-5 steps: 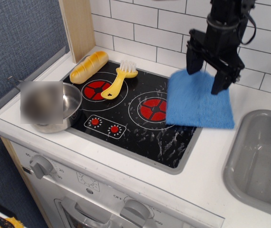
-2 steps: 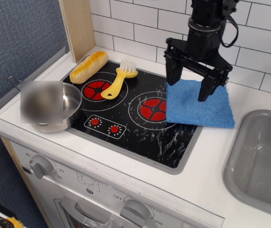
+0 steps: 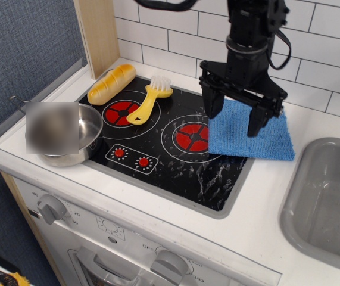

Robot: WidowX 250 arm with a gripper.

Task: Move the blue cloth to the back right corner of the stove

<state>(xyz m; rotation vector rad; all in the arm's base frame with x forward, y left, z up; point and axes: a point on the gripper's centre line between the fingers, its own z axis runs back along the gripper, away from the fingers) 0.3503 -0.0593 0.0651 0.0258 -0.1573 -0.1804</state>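
The gripper is hanging over the back right part of the stove, its two dark fingers spread wide apart and holding nothing. The left finger is standing by the left edge of the blue cloth, and the other finger is pointing down over the cloth's upper middle; whether either tip is touching the fabric cannot be told.

The blue cloth is lying flat at the stove's back right corner. Its left part is covering the black glass just beside the right burner, while its right part is hanging over the grey rim onto the white counter.

A yellow brush is lying across the back of the left burner, and a bread roll is sitting at the back left corner. A steel pot is resting at the stove's left edge. A grey sink is sitting to the right of the cloth.
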